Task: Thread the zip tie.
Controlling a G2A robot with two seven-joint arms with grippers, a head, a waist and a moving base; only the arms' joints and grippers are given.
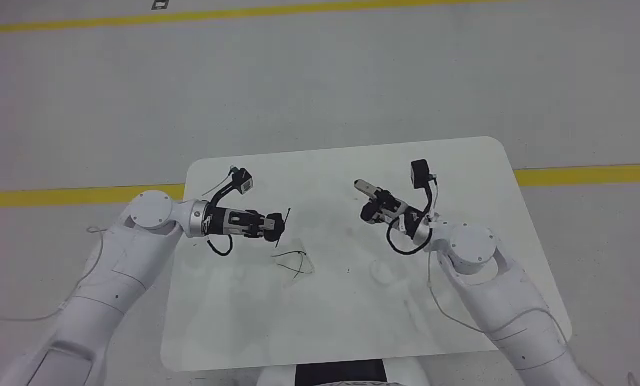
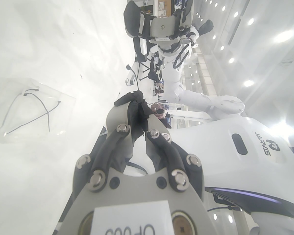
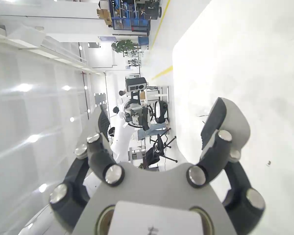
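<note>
The left claw (image 1: 279, 224) was pinched shut on a thin zip tie (image 1: 287, 216) above the table (image 1: 450, 166); the right claw (image 1: 366, 189) hung wide open, empty. It should probably grip the tail near its tip

The top camera sat above the arms and looked down and slightly forward, far enough off to take in the whole table (image 1: 480, 186) and the floor (image 1: 300, 76) beyond it. The left wrist camera sat close behind the left gripper (image 2: 137, 103), rolled sideways, and faced across the table toward the right gripper (image 2: 161, 28). The right wrist camera, equally close and rolled, faced back at the left arm. The top and left wrist views shared the loose zip ties (image 2: 47, 111) on the tabletop.
</note>
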